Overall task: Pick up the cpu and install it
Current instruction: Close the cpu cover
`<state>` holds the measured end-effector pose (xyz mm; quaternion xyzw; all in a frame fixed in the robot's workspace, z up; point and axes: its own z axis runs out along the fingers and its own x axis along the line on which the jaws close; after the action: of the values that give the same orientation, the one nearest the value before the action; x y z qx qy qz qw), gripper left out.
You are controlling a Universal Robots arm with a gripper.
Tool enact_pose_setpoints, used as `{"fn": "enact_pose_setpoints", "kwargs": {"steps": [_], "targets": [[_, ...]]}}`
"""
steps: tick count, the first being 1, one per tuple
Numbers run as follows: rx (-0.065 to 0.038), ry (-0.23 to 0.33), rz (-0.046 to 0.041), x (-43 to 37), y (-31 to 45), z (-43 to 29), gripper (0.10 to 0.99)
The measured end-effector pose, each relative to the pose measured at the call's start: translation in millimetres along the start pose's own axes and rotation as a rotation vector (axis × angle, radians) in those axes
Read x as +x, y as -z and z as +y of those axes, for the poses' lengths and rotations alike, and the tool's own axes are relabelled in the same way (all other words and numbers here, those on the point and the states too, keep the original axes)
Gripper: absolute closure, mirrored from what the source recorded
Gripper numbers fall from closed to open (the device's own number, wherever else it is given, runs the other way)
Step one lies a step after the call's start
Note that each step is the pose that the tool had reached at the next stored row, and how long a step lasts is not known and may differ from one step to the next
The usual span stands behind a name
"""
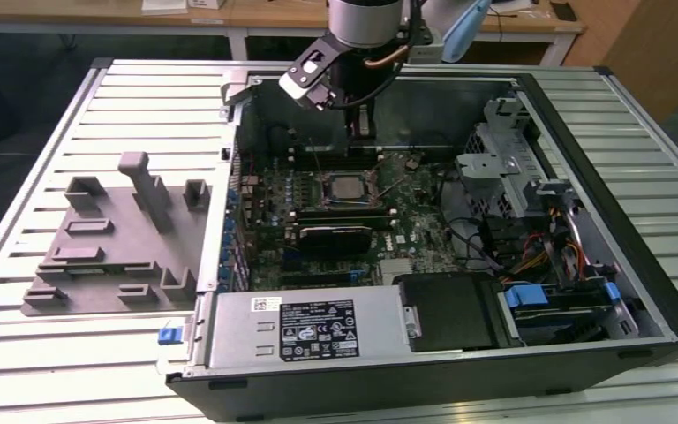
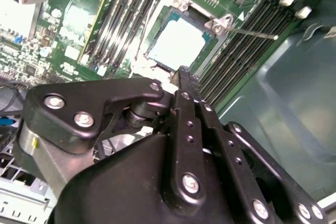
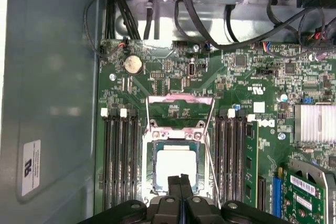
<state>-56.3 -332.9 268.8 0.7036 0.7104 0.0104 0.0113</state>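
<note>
First wrist view puts the black two-fingered gripper (image 3: pixel 181 182), fingers pressed together and empty, above the square silver-topped cpu (image 3: pixel 177 164), which lies seated in its dark socket (image 3: pixel 149 171), so placement looks done, while the metal hold-down frame (image 3: pixel 181 109) beyond stands raised and unlatched.

The room light falls even and fairly bright from overhead, so in the exterior view the ribbed metal table (image 1: pixel 56 353) shines pale, while the inside of the computer case (image 1: pixel 433 102) sits in shade, darkest round the motherboard (image 1: pixel 271 199). In both wrist views the cpu (image 2: pixel 176 43) (image 3: pixel 176 167) throws the light back as a washed-out white patch, and in the first wrist view the finned heatsink (image 3: pixel 314 123) glares likewise. In the second wrist view the black gripper (image 2: pixel 184 74) carries soft highlights along its edges.
</note>
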Motion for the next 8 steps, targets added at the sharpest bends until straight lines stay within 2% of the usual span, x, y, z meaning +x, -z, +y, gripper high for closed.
{"fn": "enact_pose_setpoints", "kwargs": {"steps": [4,8], "targets": [[0.000,0.000,0.0001,0.0,-0.3,8.8,0.980],[0.000,0.000,0.0000,0.0,-0.7,20.9,0.980]]}}
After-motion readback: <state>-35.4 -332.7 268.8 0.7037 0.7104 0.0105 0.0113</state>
